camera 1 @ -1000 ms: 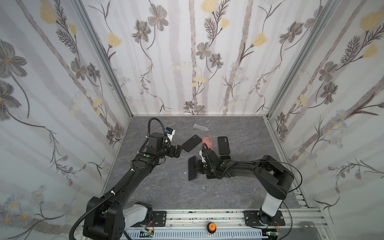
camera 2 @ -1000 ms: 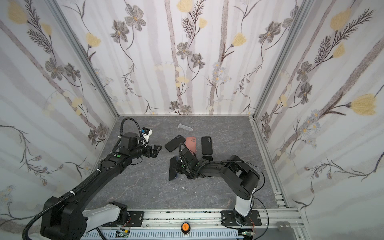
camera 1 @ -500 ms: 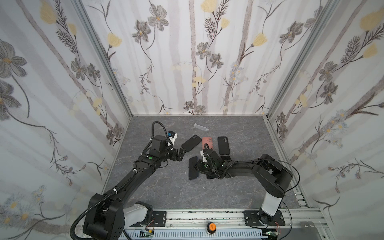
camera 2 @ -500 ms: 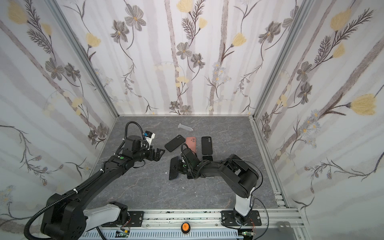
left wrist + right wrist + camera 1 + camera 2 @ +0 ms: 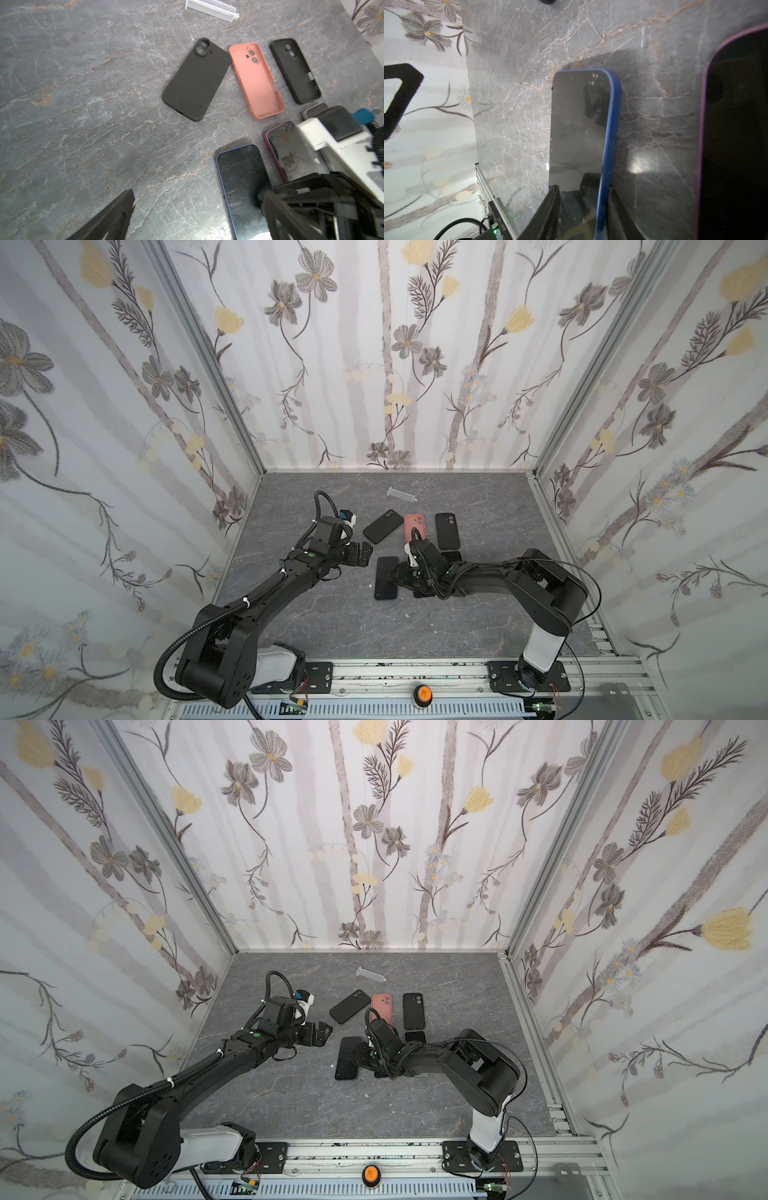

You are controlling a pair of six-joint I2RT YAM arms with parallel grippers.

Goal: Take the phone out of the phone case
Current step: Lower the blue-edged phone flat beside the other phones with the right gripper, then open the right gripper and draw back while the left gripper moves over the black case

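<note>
Enclosure papered in a floral print; grey marbled table (image 5: 316, 614), sound. The blue-rimmed phone (image 5: 385, 577) lies slightly tilted, screen up, near mid-table. Whether that rim is a case or the phone's own frame cannot be told. The right gripper (image 5: 584, 189) sits low at its near end with jaws partly parted to either side; whether the pads bear on it cannot be told. In my judgement the phone is rigid, moderately heavy and glass-faced, so slippery and liable to crack. It should be held by the long edges, with any soft rim peeled off at a corner. A purple-rimmed phone (image 5: 286, 151) lies just beside it. The left gripper (image 5: 365, 551) hangs near, jaws fully spread, holding nothing. Beyond lie a pink case (image 5: 256, 81) and two black cases (image 5: 195, 79), all empty.
</note>
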